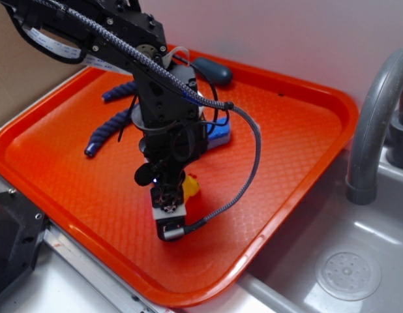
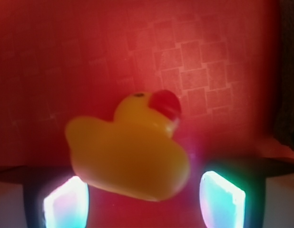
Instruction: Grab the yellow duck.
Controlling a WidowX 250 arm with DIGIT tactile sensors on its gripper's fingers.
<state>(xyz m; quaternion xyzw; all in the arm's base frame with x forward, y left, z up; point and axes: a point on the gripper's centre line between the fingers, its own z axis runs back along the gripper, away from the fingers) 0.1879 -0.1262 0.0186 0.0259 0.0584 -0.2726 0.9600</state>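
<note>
the duck sits on the orange tray, and in the wrist view it fills the lower middle of the picture, red beak up and to the right, its body reaching down between the two lit fingertips. from the outside camera i only catch a sliver of yellow peeking out beside the gripper, which hangs right over it near the middle of the tray.

the jaws stand open, one fingertip on each side of the duck with a gap showing on the right side; on the left the body overlaps the pad in the picture, and i cannot tell whether it touches. nothing is clamped yet as far as i can judge.

to do this well i'd want the duck's widest part centred between the pads before i close, since it sits a bit left of centre in the wrist view. a small sideways nudge should even that out. i'd also go low enough that the pads meet the round body rather than the head, because a soft rounded toy may squirt out if pinched high. then close gently.

behind the arm lie a blue sponge, a dark blue ridged strip and a dark rounded thing near the tray's far rim, all well apart from the duck. a grey faucet and sink sit to the right.
</note>
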